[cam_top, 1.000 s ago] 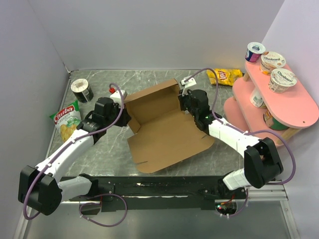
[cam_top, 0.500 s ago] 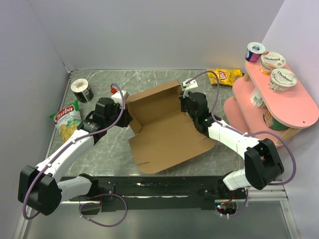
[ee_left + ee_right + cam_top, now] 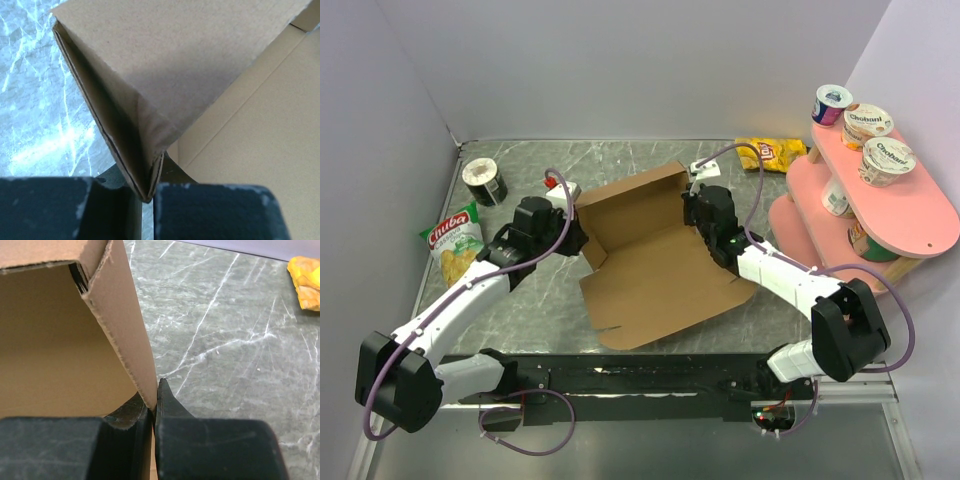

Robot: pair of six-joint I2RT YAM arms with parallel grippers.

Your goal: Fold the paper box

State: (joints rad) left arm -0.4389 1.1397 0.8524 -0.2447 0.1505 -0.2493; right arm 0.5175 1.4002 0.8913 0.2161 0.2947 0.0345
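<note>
Midway across the marbled counter [image 3: 552, 305], the brown paper box [image 3: 650, 265] lies partly folded, its back wall raised. The left fingers [image 3: 576, 236] pinch a doubled flap at the box's left corner, while the right fingers [image 3: 691, 207] press tight on the thin upright edge of its right side wall. A chips bag [image 3: 453, 240] lies well apart, far left.
</note>
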